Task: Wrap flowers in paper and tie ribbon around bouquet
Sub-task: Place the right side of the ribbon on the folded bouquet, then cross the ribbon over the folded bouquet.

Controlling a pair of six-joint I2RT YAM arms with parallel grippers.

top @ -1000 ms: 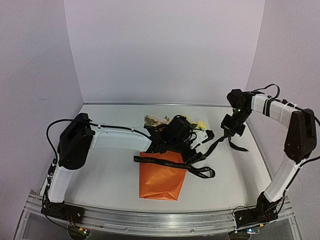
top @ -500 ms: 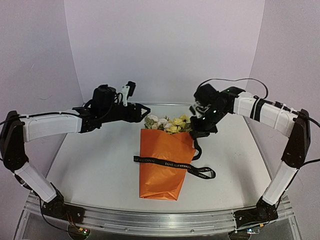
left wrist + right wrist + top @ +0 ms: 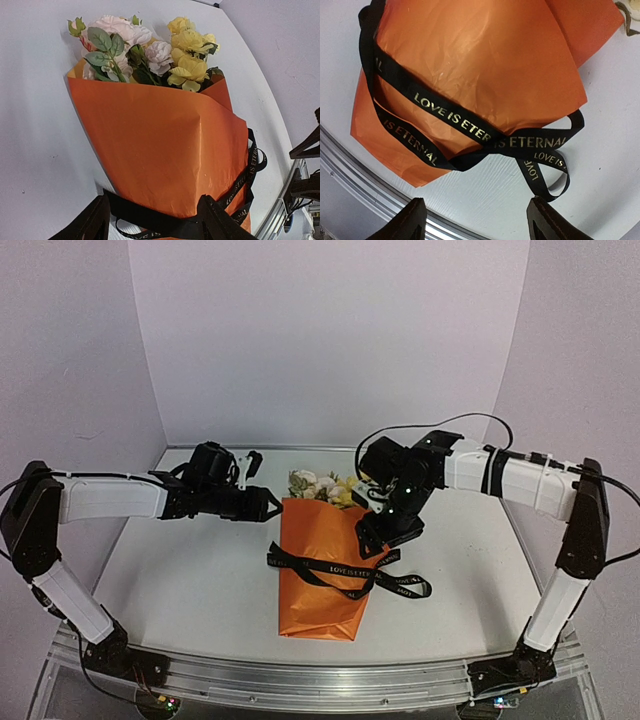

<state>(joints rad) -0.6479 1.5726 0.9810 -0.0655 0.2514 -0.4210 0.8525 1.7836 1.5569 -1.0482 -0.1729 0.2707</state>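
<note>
Holding flowers [image 3: 150,50], paper cone [image 3: 160,145]; ribbon [image 3: 470,127] crossed over.

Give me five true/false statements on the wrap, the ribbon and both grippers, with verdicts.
1. The flowers poke out of the far end of the orange paper. True.
2. The right gripper is clamped on the ribbon. False: its fingers stand apart above the ribbon, with nothing between them.
3. The ribbon crosses the paper's middle, with a loose end on the table to the right. True.
4. The left gripper holds the flowers. False: it is open and empty, off the paper's left edge.
5. The paper lies flat and unwrapped. False: it is folded around the flowers.
</note>
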